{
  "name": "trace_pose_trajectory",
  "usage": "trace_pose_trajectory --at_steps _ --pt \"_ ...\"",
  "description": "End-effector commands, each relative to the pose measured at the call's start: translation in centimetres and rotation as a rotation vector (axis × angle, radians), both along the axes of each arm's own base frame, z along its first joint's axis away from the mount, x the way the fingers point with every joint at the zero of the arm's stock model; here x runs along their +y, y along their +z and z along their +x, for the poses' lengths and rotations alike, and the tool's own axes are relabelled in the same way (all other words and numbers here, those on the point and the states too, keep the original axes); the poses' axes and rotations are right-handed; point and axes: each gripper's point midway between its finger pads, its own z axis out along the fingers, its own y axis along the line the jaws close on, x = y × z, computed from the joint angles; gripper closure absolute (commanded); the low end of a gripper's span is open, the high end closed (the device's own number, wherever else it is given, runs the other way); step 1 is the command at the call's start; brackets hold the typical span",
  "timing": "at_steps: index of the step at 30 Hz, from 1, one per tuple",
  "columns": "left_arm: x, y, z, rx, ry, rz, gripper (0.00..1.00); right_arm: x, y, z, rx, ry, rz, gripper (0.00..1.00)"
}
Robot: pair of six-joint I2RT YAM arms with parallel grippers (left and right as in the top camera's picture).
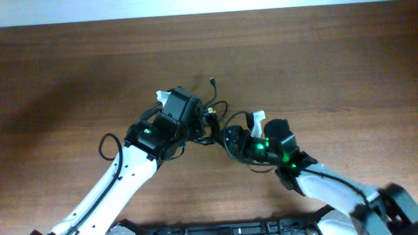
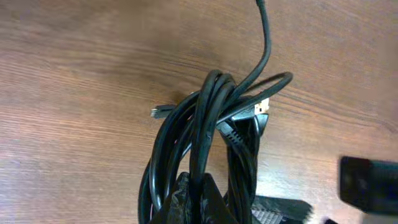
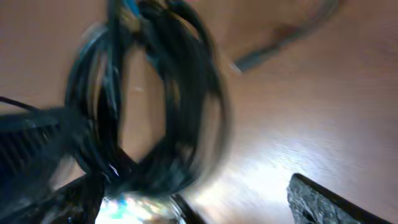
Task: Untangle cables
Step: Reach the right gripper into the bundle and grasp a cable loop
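Note:
The cables (image 1: 214, 111) are a tangled black bundle at the middle of the wooden table, between my two grippers. In the left wrist view the cables (image 2: 211, 118) hang as several loops, with a small plug (image 2: 156, 112) at the left and a silver USB plug (image 2: 262, 106) at the right. My left gripper (image 2: 202, 196) is shut on a strand of the bundle; it also shows in the overhead view (image 1: 196, 129). The right wrist view is blurred. There the cables (image 3: 155, 93) loop over the left finger, and my right gripper (image 3: 186, 186) is open with its fingers wide apart. It sits just right of the bundle (image 1: 228, 137).
One loose cable end (image 1: 213, 82) sticks out toward the far side of the table. The table's far edge (image 1: 209, 16) meets a white wall. A thick black arm wire (image 1: 104, 145) loops beside the left arm.

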Motion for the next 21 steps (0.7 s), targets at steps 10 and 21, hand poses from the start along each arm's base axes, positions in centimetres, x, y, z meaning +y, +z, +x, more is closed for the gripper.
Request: trace_pose_trajectory --at_steps 10,21 --pt "1.0 2.8 0.5 -0.106 -0.248 0.010 0.43 0.7 1.6 0.4 -0.442 0.249 -0.026 0.96" --pt "-0.4 2.8 -3.7 -0.088 -0.634 -0.021 0.50 0.1 2.8 -0.4 -0.534 0.342 0.019 0.96"
